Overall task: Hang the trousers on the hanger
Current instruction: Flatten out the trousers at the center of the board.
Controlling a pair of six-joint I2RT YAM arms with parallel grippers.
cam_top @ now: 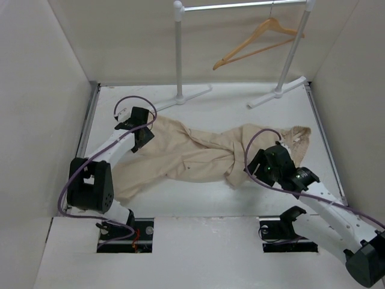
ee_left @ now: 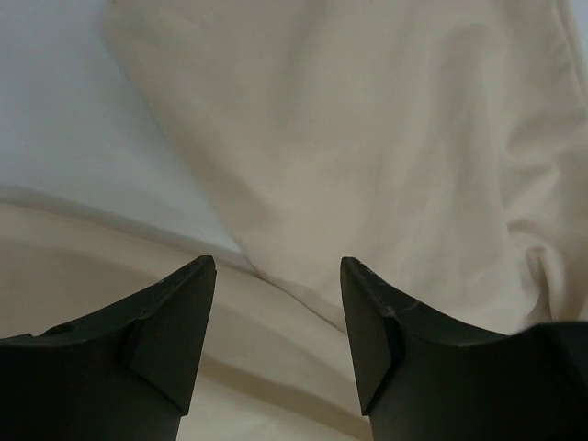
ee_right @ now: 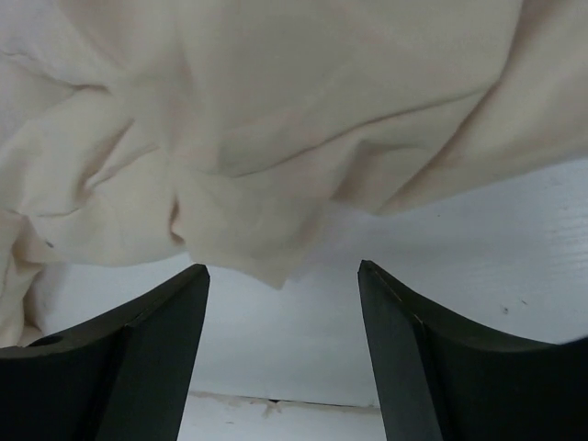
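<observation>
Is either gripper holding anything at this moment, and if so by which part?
Nothing is held: the left gripper and the right gripper both stand open and empty, close to the beige soft cloth trousers.

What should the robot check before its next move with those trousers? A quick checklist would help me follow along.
1. Is the left pincer open, with nothing between its fingers? ok.
2. Is the right pincer open and empty? ok.
3. Do the trousers lie flat on the table? not ok, they are twisted in the middle.
4. Does the hanger hang free on the rack? ok.
5. Which end is the waistband? the right end.
</observation>
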